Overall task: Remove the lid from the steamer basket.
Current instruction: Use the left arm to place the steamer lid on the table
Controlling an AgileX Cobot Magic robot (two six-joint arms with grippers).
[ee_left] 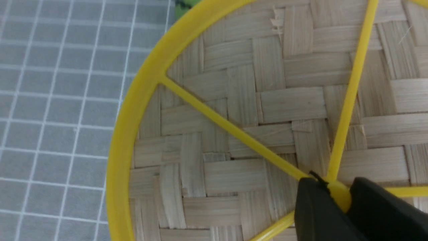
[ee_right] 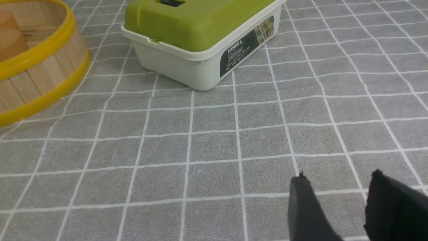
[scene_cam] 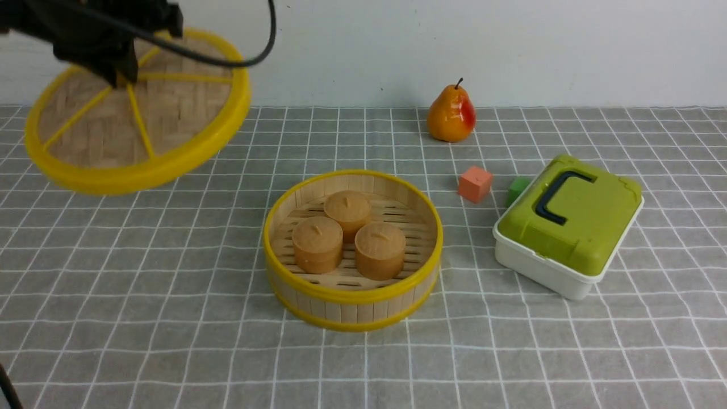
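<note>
The lid [scene_cam: 142,113], a woven bamboo disc with yellow rim and spokes, hangs tilted in the air at the far left, well clear of the steamer basket [scene_cam: 352,301]. My left gripper [scene_cam: 122,76] is shut on the lid's central knob [ee_left: 339,197]; the lid [ee_left: 250,110] fills the left wrist view. The basket stands uncovered at the table's middle and holds three brown round buns [scene_cam: 347,211]. Its edge also shows in the right wrist view [ee_right: 36,87]. My right gripper [ee_right: 337,177] is open and empty over bare cloth, out of the front view.
A white box with a green lid and dark handle [scene_cam: 568,221] stands right of the basket, also in the right wrist view [ee_right: 200,40]. An orange cube [scene_cam: 475,184], a green cube [scene_cam: 518,188] and a pear [scene_cam: 451,116] lie behind it. Grey checked cloth [scene_cam: 170,318] covers the table.
</note>
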